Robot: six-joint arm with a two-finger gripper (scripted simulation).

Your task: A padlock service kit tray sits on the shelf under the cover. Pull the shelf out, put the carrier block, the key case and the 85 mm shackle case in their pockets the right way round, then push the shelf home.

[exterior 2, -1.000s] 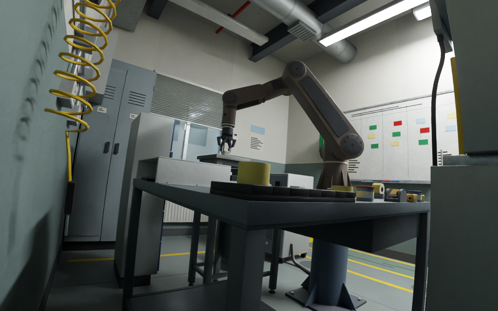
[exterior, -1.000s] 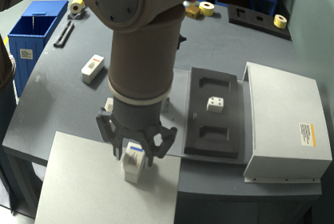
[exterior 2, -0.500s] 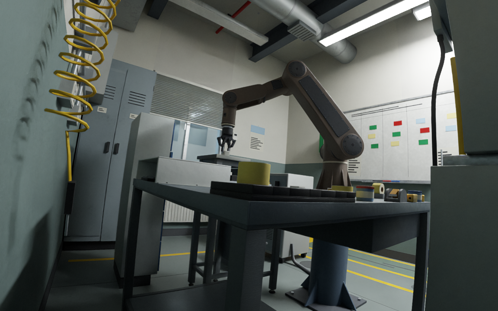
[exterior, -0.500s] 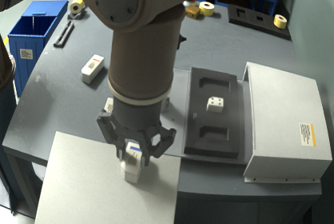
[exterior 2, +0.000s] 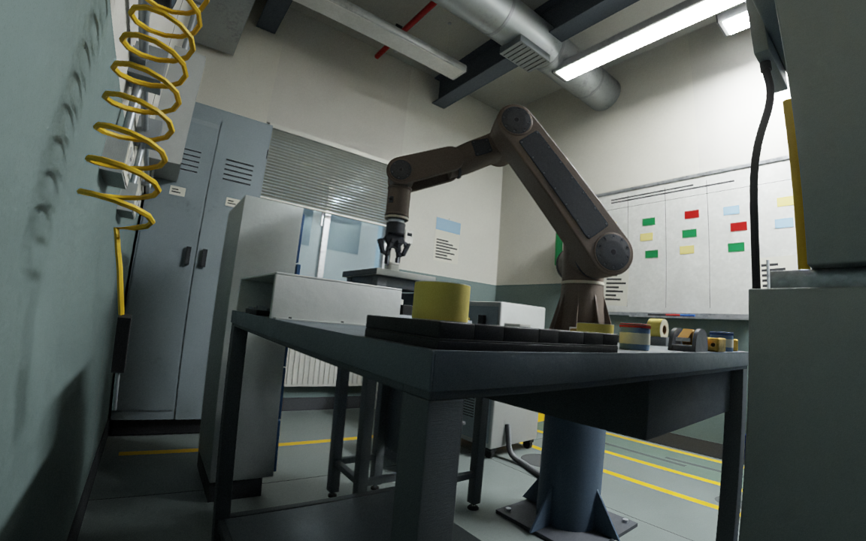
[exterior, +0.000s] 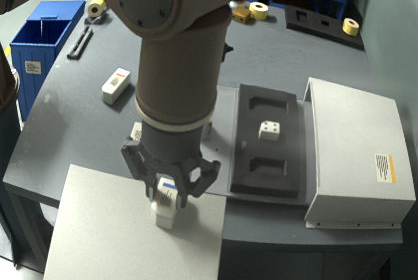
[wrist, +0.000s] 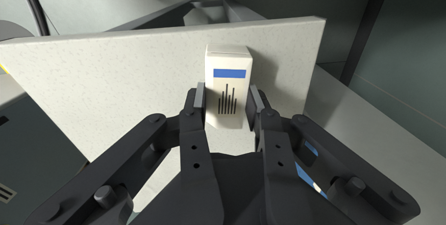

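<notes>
A white case with a blue stripe (exterior: 165, 201) (wrist: 228, 86) lies flat on a light speckled plate (exterior: 135, 228) at the table's front edge. I grip this case in my gripper (exterior: 167, 198) (wrist: 226, 103) (exterior 2: 394, 254), closed on its two sides. To the right the shelf is pulled out, with the dark foam tray (exterior: 267, 141) on it. A white block with dots (exterior: 269, 130) sits in the tray's middle pocket. The two other pockets hold nothing. A white case with a red stripe (exterior: 115, 85) lies on the table to the far left. Another white piece (exterior: 136, 130) is mostly hidden behind my arm.
The grey cover (exterior: 357, 153) stands at the right end of the shelf. A blue bin (exterior: 42, 36) sits at the far left. Tape rolls (exterior: 258, 10) and a second dark foam tray (exterior: 322, 26) lie at the table's back.
</notes>
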